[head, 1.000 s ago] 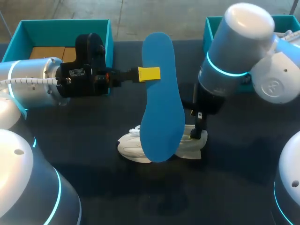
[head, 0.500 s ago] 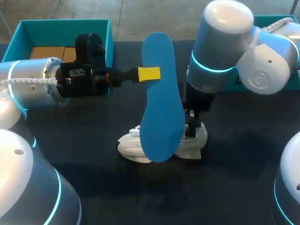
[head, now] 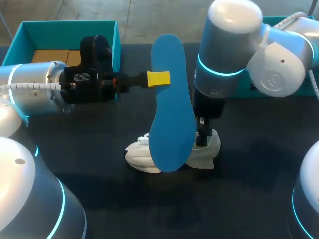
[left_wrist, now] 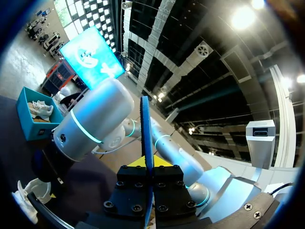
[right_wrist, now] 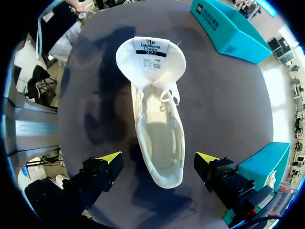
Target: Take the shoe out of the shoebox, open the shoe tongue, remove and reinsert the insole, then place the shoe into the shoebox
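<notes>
The white shoe (right_wrist: 159, 119) lay on the table, tongue folded forward, with the right gripper (right_wrist: 159, 160) spread wide over its heel, gripping nothing. Higher up, the left gripper (head: 158, 78) pinched the blue insole (head: 172, 114). Removal looked done; reinsertion called for lowering it toe-first. The teal shoebox (head: 112, 45) stood beyond.

The left claw (left_wrist: 147, 174) clamps the blue insole (left_wrist: 146, 129) edge-on; beyond it are the right arm (left_wrist: 93, 121), a white shoe (left_wrist: 26, 200) and a teal shoebox (left_wrist: 29, 125).

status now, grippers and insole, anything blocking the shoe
Left gripper shut on blue insole, held out of white shoe. Right gripper open, straddling its heel, not touching. Tongue folded back, opening clear.
</notes>
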